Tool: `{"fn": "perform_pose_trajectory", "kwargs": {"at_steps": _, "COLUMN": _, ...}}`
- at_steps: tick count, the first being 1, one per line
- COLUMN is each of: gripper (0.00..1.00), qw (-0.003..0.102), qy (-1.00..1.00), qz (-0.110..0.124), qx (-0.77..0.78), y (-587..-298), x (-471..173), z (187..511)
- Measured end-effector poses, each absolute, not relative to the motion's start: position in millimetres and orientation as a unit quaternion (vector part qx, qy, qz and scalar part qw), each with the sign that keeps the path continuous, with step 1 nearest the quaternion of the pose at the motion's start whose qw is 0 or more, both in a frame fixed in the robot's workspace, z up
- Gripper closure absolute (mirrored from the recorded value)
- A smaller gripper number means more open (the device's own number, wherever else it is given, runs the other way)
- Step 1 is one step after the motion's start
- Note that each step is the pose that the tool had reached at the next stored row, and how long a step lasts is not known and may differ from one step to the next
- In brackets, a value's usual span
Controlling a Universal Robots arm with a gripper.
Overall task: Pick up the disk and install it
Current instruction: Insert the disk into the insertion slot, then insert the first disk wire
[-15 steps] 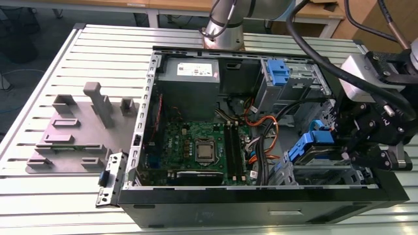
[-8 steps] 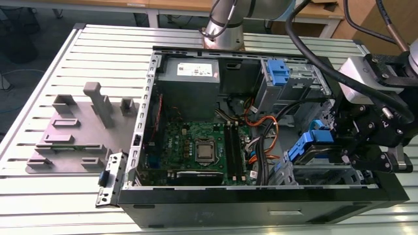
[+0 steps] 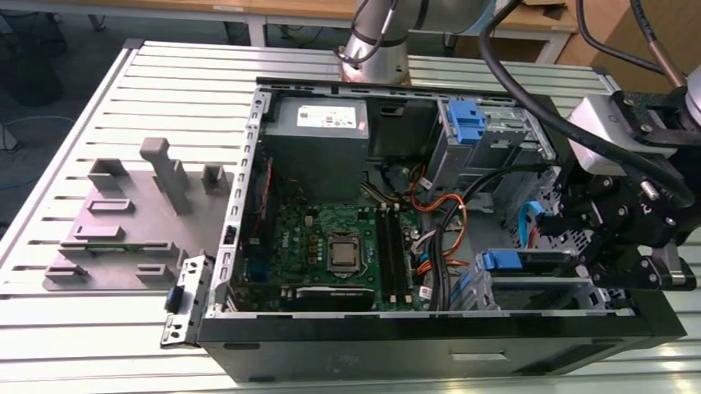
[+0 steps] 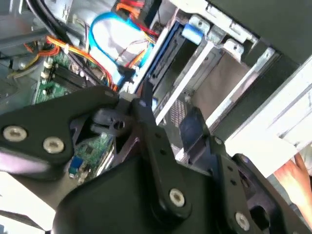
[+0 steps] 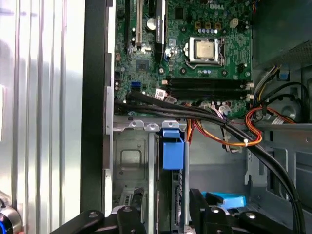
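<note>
The gripper (image 3: 583, 246) hangs at the disk (image 5: 173, 161) in its drive bay (image 5: 131, 161). I cannot tell whether it grips. The disk is likely dense, rigid and shock-sensitive, so hold it by its sides.

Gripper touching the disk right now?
Cannot tell. In the first wrist view the gripper is down at the disk, which stands on edge in the drive bay, but neither contact nor a gap shows plainly there.

I've got the arm (image 3: 378, 37) rising from its base at the far side, arching over to the exterior view's right. The wrist (image 3: 613, 123) sits high there. The black gripper (image 3: 600, 242) hangs below it, angled downward, its linkages looming in both wrist views.
</note>
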State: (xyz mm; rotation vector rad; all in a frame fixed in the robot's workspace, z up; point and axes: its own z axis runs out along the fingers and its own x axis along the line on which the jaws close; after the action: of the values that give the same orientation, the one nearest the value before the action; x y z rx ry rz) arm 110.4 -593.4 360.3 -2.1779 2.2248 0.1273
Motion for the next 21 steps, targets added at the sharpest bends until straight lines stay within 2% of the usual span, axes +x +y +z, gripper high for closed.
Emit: {"fn": "perform_pose_trajectory", "kwargs": {"at_steps": 21, "gripper": 0.51, "qw": 0.016, "qy": 0.714, "qz": 0.042, "qx": -0.699, "y": -580.5, "x": 107.8, "z": 356.1}}
